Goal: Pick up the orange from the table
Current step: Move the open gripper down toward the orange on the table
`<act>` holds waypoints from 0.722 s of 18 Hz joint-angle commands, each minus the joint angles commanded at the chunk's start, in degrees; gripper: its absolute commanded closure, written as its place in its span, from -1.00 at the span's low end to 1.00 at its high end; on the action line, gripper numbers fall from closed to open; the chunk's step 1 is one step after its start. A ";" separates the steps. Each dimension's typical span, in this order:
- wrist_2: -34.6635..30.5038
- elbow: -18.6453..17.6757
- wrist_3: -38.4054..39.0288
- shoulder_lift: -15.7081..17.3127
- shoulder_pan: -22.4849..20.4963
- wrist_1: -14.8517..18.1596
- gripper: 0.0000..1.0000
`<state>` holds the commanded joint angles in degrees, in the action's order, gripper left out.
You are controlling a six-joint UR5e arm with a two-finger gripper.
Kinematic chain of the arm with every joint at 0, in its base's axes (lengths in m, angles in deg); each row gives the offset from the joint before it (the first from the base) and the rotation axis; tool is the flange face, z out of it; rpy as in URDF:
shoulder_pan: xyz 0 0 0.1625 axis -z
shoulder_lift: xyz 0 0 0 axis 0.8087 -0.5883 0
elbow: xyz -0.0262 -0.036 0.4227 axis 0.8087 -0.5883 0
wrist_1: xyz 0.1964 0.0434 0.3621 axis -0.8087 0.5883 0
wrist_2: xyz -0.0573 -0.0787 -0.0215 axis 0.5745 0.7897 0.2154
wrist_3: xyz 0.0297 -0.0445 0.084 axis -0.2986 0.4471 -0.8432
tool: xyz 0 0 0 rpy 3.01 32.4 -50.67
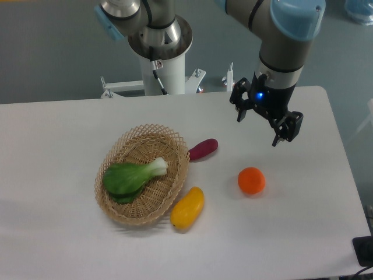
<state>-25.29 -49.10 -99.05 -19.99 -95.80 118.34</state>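
One smooth round orange (252,180) sits on the matte white table (303,233) below the spread-fingered gripper (259,129).

Only one camera watches me, fixed and set high on the near side of the worktop (70,245), looking down and toward the far side at a steep slant. It stands back enough to take in most of the worktop: the far edge and the right edge both show, while the left and near edges run out of the picture. My pedestal (164,61) rises at the far edge, top centre, with the grey floor behind it. My arm enters from the top, and my tool (260,129) hangs right of centre, seen from above and in front. There is no second view to share anything with.
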 joint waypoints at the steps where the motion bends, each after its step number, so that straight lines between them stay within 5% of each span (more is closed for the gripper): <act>1: 0.00 -0.09 -0.09 -0.09 0.09 -0.44 -1.00; 5: 0.26 -0.79 0.52 -0.44 0.35 -1.31 -1.00; 13: 0.26 -8.60 4.39 -1.06 0.88 -11.59 -1.00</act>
<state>-25.02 -57.70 -94.66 -21.05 -94.92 106.75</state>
